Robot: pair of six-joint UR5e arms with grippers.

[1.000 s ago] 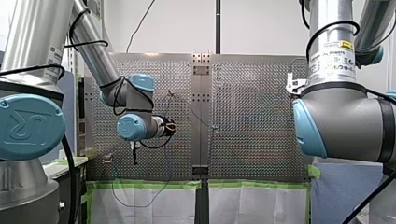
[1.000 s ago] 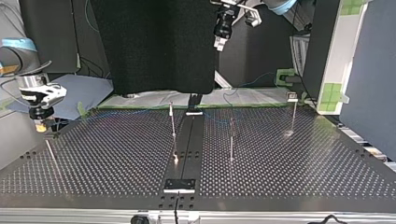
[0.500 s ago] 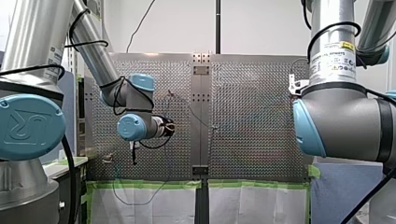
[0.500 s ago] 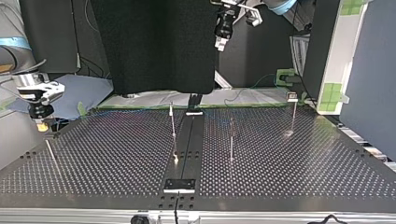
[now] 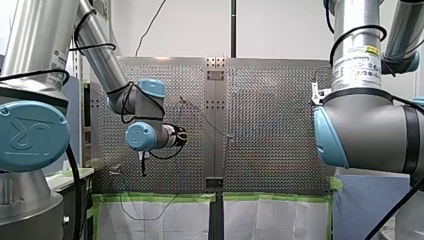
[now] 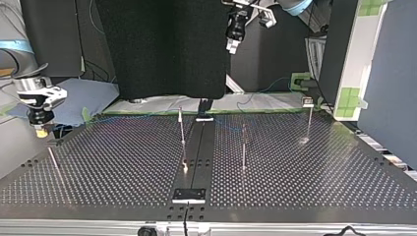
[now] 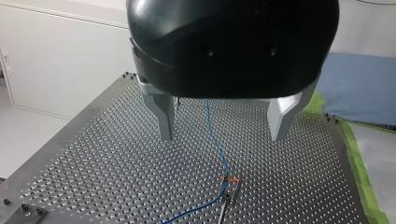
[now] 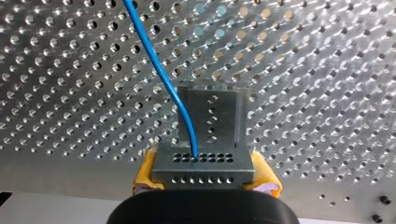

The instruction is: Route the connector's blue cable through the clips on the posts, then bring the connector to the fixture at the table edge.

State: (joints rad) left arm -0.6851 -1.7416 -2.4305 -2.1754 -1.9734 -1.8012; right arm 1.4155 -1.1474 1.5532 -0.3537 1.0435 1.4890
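My right gripper (image 8: 204,176) is shut with its yellow pads (image 8: 145,173) on the grey connector (image 8: 203,161). The blue cable (image 8: 159,65) leaves the connector's top and runs away over the perforated table. A grey bracket fixture (image 8: 210,112) stands just ahead of the connector. In the top view that gripper (image 6: 41,129) hangs at the table's left edge. My left gripper (image 7: 223,135) is open and empty, high above the table, also seen in the top view (image 6: 231,46). Under it the blue cable (image 7: 217,140) passes a post's clip (image 7: 232,180).
Thin metal posts stand on the table: one (image 6: 182,129) left of the centre rail, one (image 6: 243,146) right of it, one (image 6: 309,120) far right and one (image 6: 52,160) near the left edge. Green tape (image 5: 160,197) lines the far table edge.
My right gripper has shifted slightly at the table's edge with the connector still in it. My left arm has not moved.
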